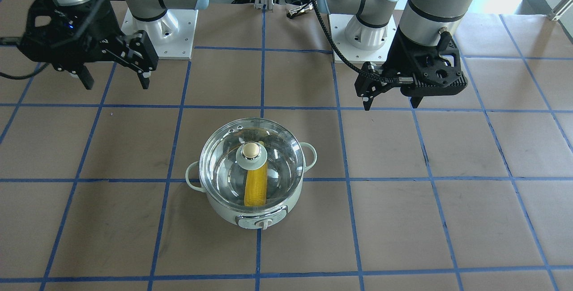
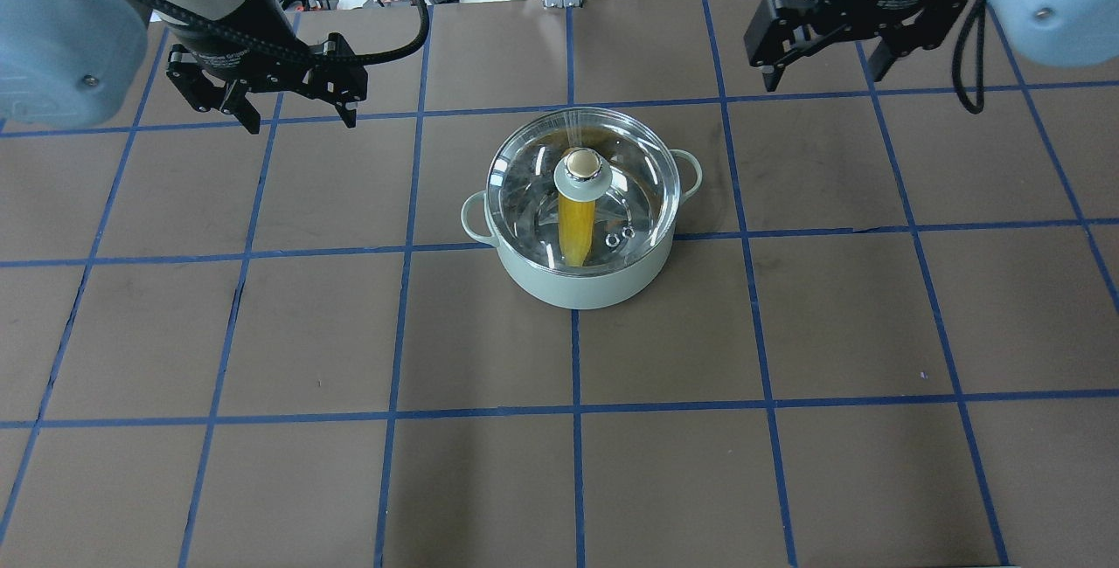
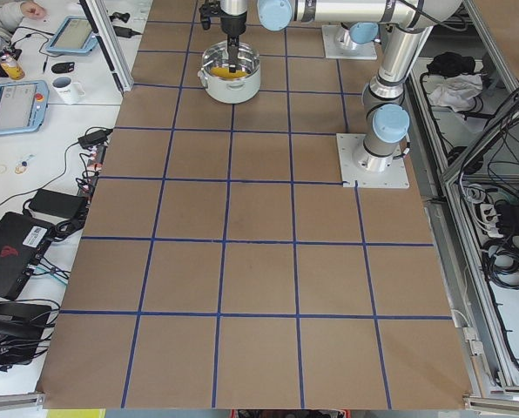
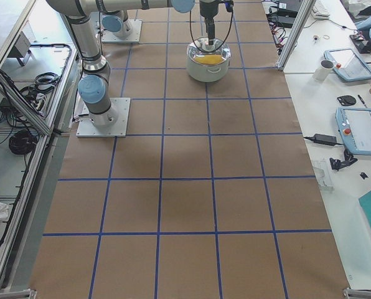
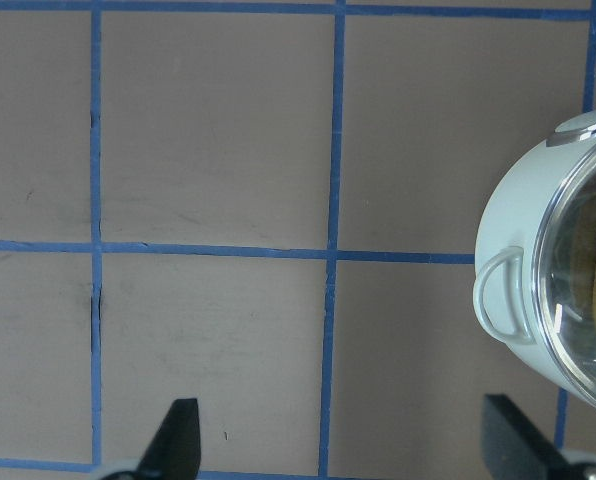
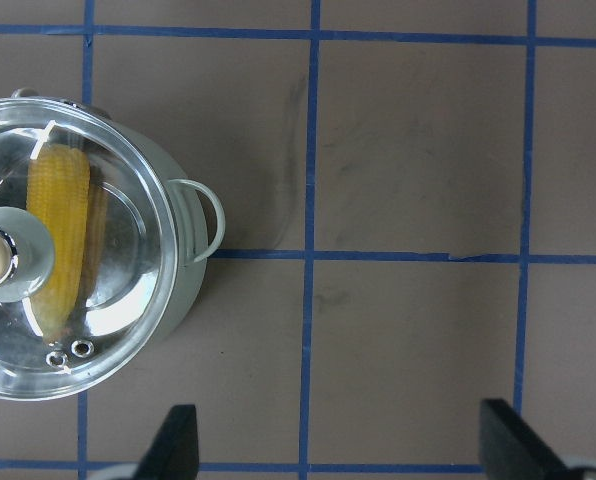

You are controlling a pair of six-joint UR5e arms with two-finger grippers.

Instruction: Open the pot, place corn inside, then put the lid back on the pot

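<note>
Hanging spread and holding nothing, the left gripper (image 2: 302, 124) and right gripper (image 2: 822, 83) flank the mint-green pot (image 2: 581, 284). Its glass lid (image 2: 629, 166) sits on, with the yellow corn (image 2: 575, 232) lying inside. The pot stands mid-table (image 2: 262, 332), well apart from every edge.

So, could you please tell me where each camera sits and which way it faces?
Front-facing: across the table, facing the robot; left gripper, right gripper, pot.
Overhead: behind the robot, looking forward and down; both grippers.
Exterior left: table's left end, looking along it; left arm nearest.
Exterior right: opposite end; right arm nearest.
Left wrist: straight down; fingertips, pot's edge.
Right wrist: straight down; fingertips, lid, corn.
Shared: the pot shows in all.
</note>
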